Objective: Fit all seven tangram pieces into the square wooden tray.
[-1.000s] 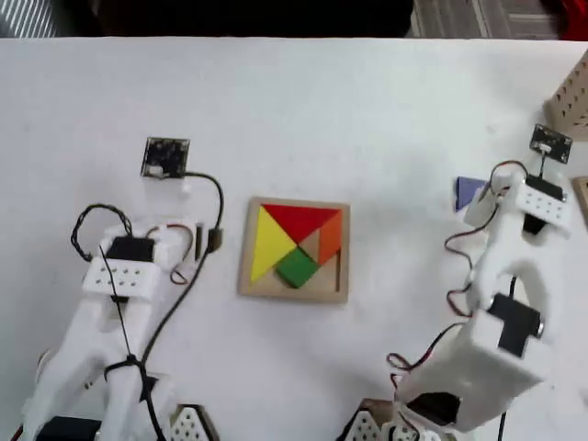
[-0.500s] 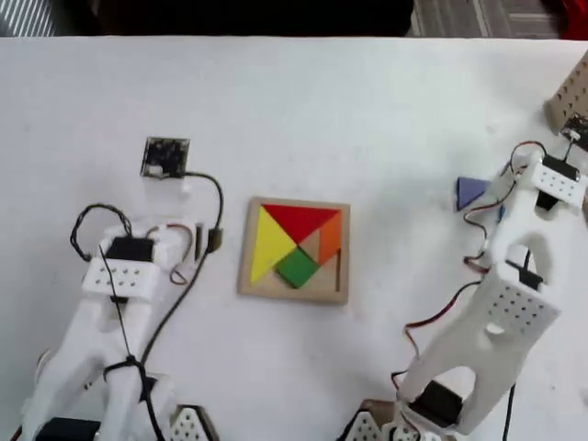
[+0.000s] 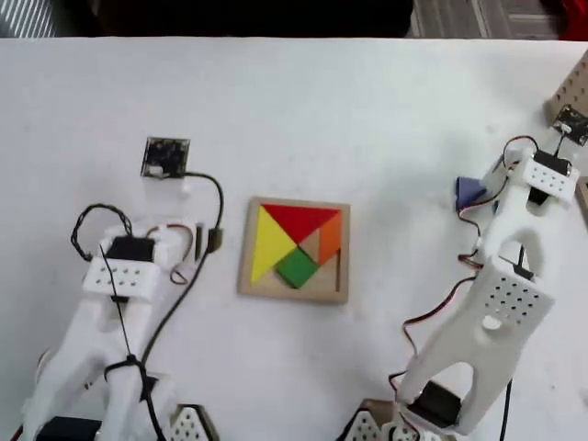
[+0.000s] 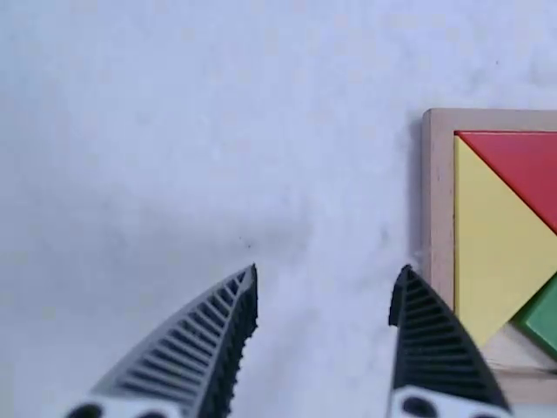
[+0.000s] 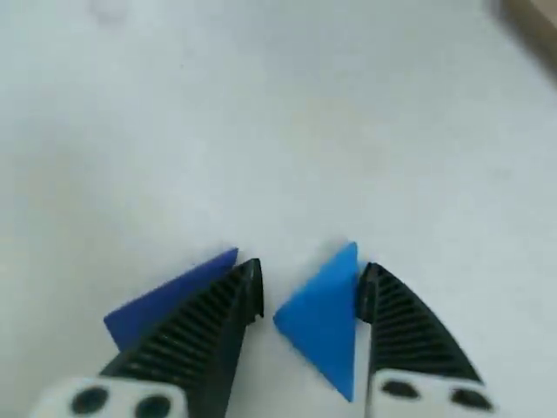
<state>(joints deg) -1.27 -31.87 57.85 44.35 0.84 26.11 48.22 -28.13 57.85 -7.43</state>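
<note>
Fingers [image 5: 204,335] of right gripper [image 5: 311,270] spread, straddling light blue triangle [image 5: 324,318] flat on table [image 5: 261,104], likely set for pinch. Dark blue piece [image 5: 161,305] just outside one finger. Left gripper [image 4: 328,272] parted, empty, beside tray [image 4: 438,200], apparently clear of loading path.

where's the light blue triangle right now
Right wrist view: the light blue triangle lies on the table between the right gripper's open fingers, beside the darker blue piece.

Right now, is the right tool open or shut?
Open: the right tool has its fingers well apart, with the light blue triangle lying between them.
</note>
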